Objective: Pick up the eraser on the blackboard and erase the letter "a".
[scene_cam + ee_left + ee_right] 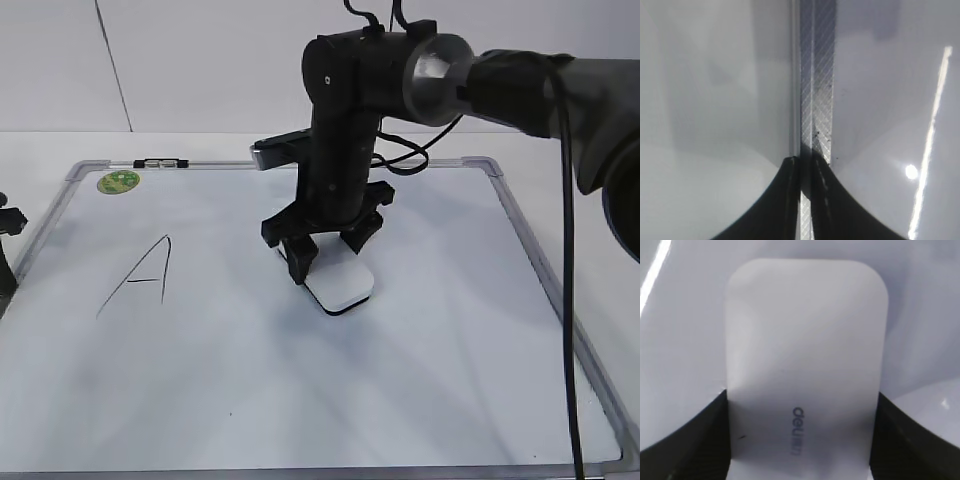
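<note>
The eraser (342,286) is white on top with a thin dark underside edge and small grey lettering, and the black right gripper (328,250) stands over it on a black arm (345,130) with a silver-grey metal joint. The blackboard (400,400) has a white surface in a grey metal frame, which up close shows a fine diagonal hatch pattern, and carries a round green sticker (118,182), a small black clip (160,161) and a thin black capital "A" (140,275). The left gripper (806,200) is black too.
</note>
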`<state>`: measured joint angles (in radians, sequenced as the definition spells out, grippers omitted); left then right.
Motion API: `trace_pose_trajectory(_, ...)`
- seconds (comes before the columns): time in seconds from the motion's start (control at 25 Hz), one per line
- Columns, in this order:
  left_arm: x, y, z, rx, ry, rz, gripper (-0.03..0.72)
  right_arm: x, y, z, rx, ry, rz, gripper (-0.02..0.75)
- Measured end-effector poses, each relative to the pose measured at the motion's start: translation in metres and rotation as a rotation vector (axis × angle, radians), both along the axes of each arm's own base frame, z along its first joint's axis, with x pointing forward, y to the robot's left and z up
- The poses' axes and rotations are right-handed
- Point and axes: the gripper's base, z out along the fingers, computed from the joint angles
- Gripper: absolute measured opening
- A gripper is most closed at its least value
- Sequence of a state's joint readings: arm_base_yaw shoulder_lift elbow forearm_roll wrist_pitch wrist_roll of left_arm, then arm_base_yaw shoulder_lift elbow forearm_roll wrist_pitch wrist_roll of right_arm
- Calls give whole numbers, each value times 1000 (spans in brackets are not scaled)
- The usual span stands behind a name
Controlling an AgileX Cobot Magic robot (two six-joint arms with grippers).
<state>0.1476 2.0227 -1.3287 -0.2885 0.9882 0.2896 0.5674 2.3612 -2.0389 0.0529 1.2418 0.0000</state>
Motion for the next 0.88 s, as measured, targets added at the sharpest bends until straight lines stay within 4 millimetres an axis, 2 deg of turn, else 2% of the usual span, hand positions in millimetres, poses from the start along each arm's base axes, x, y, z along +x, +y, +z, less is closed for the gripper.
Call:
trace_pose_trajectory(0.16, 0, 0, 0, 0, 0, 0, 17, -5, 8, 0, 11, 4, 23, 538)
trace_pose_trajectory(0.24, 0, 0, 0, 2, 0, -1, 17, -12, 19, 0, 9, 1, 59, 538)
trace_pose_trajectory(0.44, 0, 0, 0, 2, -1, -1, 17, -53, 68, 0, 43, 22, 200, 538)
trace_pose_trajectory(0.52, 0, 0, 0, 2, -1, -1, 17, -65, 81, 0, 48, 26, 239, 538)
trace_pose_trajectory(0.72, 0, 0, 0, 2, -1, -1, 17, -68, 85, 2, 40, 12, 259, 538)
trace_pose_trajectory(0.88, 0, 0, 0, 2, -1, -1, 17, -64, 76, 20, 34, -38, 252, 538)
